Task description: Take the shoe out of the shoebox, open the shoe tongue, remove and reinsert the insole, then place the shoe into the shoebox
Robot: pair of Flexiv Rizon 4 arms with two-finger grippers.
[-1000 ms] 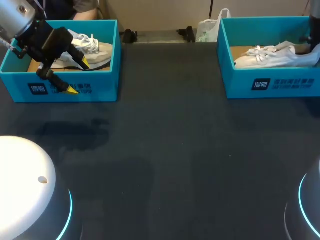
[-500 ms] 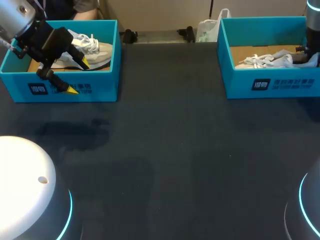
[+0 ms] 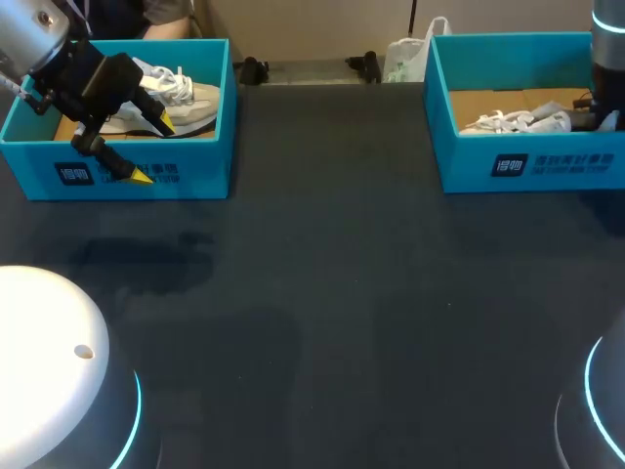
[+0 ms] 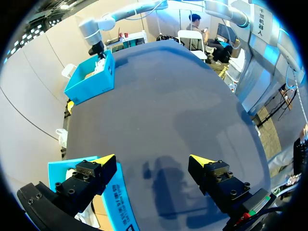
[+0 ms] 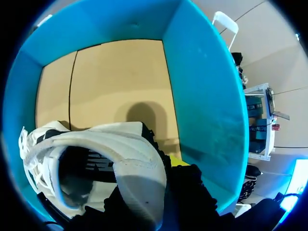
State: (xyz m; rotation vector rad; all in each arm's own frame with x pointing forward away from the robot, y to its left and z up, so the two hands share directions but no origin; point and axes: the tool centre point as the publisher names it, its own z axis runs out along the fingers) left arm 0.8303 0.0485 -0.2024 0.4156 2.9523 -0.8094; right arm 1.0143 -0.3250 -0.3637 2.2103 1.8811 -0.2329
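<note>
One risk: right fingers (image 5: 179,161), pinching the shoe (image 5: 120,144) at its heel, could drag it out of the box (image 5: 202,96) when withdrawing; left fingers (image 4: 107,161) spread.

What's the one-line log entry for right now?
left tool: open, over left box front wall | right tool: at shoe heel, inside right box

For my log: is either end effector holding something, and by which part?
The right end effector seems to grip the white lace-up sneaker by its heel rim; the left end effector holds nothing.
</note>
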